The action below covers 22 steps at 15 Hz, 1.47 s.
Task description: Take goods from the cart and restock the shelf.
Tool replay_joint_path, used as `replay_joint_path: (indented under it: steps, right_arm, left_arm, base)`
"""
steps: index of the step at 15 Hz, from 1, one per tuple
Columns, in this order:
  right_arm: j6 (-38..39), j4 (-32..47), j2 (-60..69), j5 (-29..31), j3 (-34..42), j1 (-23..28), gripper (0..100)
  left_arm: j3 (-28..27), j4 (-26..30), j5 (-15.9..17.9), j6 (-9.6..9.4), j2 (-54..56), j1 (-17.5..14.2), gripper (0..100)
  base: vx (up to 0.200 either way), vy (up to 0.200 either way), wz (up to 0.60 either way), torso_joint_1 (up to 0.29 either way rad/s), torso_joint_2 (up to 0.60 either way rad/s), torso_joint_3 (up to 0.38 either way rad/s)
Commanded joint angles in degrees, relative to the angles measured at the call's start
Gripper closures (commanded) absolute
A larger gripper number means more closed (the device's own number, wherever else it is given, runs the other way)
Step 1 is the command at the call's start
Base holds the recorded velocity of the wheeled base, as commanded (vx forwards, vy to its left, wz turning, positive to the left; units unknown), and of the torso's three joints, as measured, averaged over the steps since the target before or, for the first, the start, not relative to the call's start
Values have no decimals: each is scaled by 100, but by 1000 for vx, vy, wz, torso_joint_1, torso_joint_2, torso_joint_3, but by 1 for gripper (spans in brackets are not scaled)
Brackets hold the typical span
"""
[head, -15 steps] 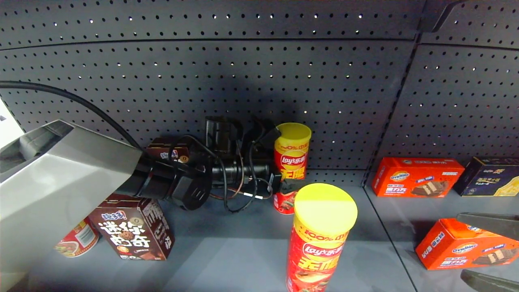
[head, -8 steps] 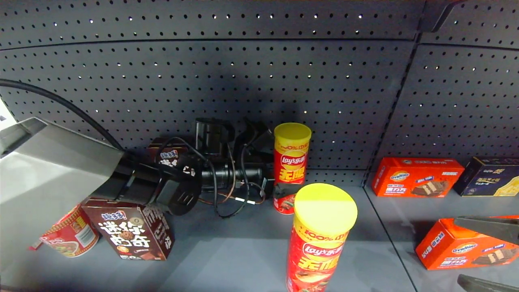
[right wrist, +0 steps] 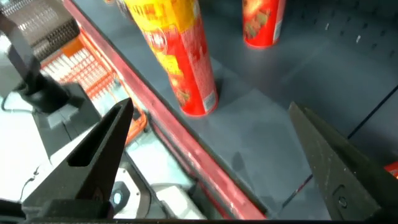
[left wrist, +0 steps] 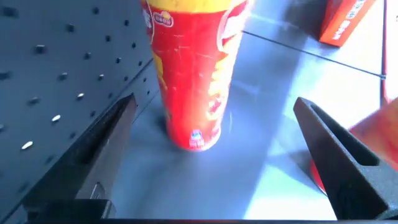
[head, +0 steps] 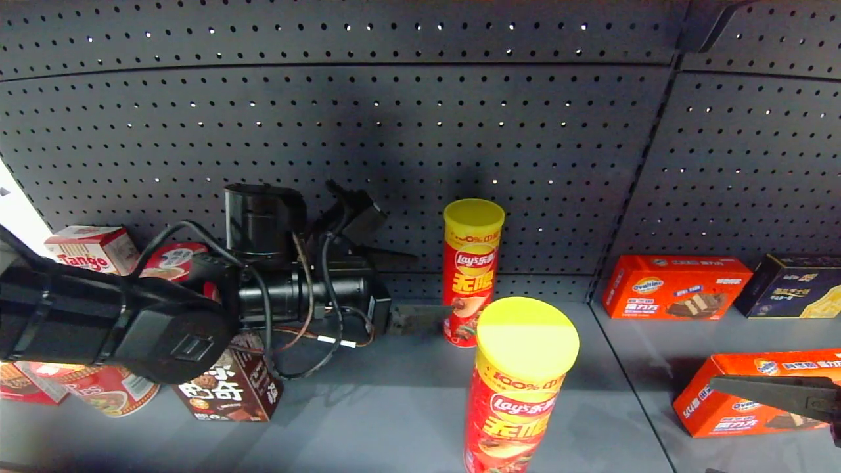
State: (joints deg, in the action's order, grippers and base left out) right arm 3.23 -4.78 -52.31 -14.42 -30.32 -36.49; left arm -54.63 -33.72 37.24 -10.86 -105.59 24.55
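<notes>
Left of the back can [head: 472,263]: left hand [head: 414,287] spread wide and empty, both fingertips short of it, neither touching.
Can's place: upright on the shelf [head: 394,407], close to the pegboard [head: 394,131].
Risk one: a sideways slip of the hand clips this tall, narrow can and tips it.
Risk two: falling forward, it could strike the front can [head: 519,387], which stands near the shelf edge.
Right hand [right wrist: 211,112]: spread, empty, near the orange box [head: 709,401]; a low pass could shove the box.

Left gripper [head: 430,284] and right gripper [right wrist: 210,107] both spread wide.
</notes>
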Motion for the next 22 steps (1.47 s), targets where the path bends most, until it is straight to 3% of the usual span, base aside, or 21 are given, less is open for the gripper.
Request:
replay_joint_path:
  steps: [1, 7, 9, 10, 14, 18, 22]
  right_arm:
    - [-24, -14, -271, 18, 26, -25, 0]
    - [-138, -23, -658, 229, -44, -210, 0]
    - [-147, -23, -869, 264, -53, -254, 0]
    - [-182, -32, -992, 291, -80, -315, 0]
    - [-402, -208, -1299, 765, -62, -473, 0]
    - [-429, -357, -1695, 1117, 0, -588, 0]
    - [-411, -867, -2328, 1864, 52, -746, 0]
  left_arm:
    - [207, 6, 2, 5, 522, -117, 0]
    - [532, 85, -209, 67, 1384, -319, 0]
    - [558, 173, -578, 111, 1647, -267, 0]
    - [593, 322, -833, 111, 1814, -232, 0]
    - [593, 1333, -1035, 75, 2658, -179, 0]
    - [602, 2326, -1659, 67, 3212, -205, 0]
    - [892, 2493, -1712, 49, 3432, -188, 0]
  base:
    - [0, 0, 0, 0, 0, 0]
    - [0, 0, 0, 0, 0, 0]
    - [0, 0, 0, 0, 0, 0]
    - [0, 0, 0, 0, 0, 0]
    - [0, 0, 0, 0, 0, 0]
    - [0, 0, 0, 0, 0, 0]
    - [0, 0, 0, 0, 0, 0]
